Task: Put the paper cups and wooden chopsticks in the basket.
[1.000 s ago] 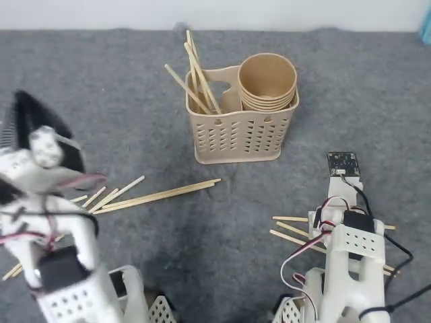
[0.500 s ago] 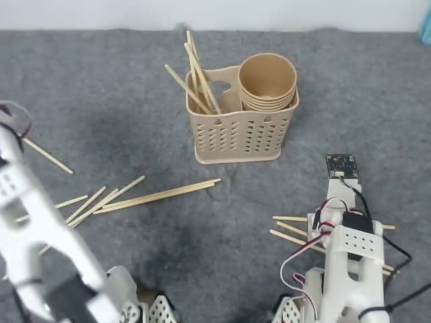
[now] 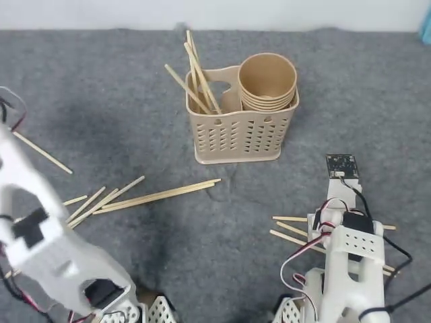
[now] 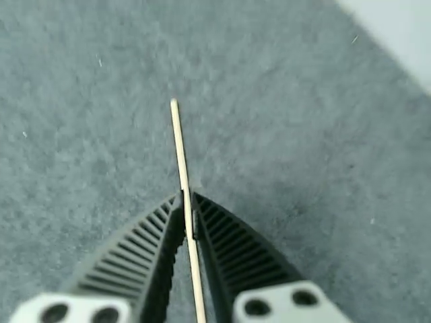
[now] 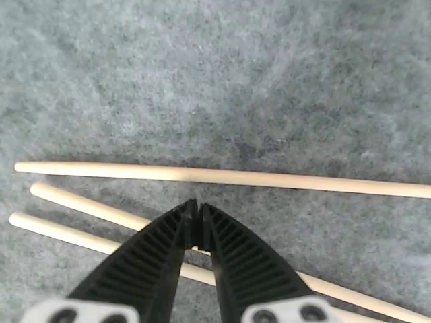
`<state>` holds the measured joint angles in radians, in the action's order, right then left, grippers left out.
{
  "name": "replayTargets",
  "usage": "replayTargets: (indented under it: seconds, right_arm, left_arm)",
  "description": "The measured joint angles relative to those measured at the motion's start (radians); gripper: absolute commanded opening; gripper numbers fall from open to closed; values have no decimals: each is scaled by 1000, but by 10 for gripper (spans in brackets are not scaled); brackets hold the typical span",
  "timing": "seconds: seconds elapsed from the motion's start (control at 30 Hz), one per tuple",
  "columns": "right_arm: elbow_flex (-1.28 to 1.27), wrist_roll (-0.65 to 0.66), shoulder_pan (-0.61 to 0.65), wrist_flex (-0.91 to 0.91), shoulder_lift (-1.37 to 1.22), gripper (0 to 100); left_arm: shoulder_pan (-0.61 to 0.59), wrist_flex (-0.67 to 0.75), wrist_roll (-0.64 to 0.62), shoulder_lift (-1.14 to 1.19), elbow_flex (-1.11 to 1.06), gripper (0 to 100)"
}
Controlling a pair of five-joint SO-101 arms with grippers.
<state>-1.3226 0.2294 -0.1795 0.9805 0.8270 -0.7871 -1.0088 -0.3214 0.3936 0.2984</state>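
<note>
a: what could go wrong from here?
b: the left gripper [image 4: 187,198] is shut on nothing, above one wooden chopstick [image 4: 179,145] still lying on the bench. once the stick is picked up, on the way to the basket [image 3: 236,138] i'd guess it could pivot or slip free. the free end could also snag the rim or the leaning sticks [image 3: 195,67] already inside.
a: and the right side?
b: the right gripper [image 5: 196,207] is closed on nothing, hovering just over three chopsticks [image 5: 202,175] on the grey bench [image 5: 269,81]. shut like that, it would only shove them about.
a: what does the high view add?
b: the paper cups [image 3: 267,79] stacked in the basket, and a loose bundle [image 3: 155,195] of chopsticks lying between the left arm [image 3: 47,256] and the basket. the wrist views give how each gripper's fingers meet, which is too hard to judge from above.
</note>
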Motion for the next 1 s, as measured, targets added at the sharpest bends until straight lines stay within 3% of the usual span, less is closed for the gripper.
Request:
replayTargets:
  seconds: [0.33,0.6,0.83,1.0]
  right_arm:
    - [0,0,0,0,0,8]
    - [0,0,0,0,0,8]
    - [0,0,0,0,0,8]
    - [0,0,0,0,0,8]
  left_arm:
    - [-15,-127,3,411,414,24]
    - [-18,-292,0,706,815,242]
    - [-41,-382,-41,910,1146,246]
    - [-51,-384,-51,988,1226,246]
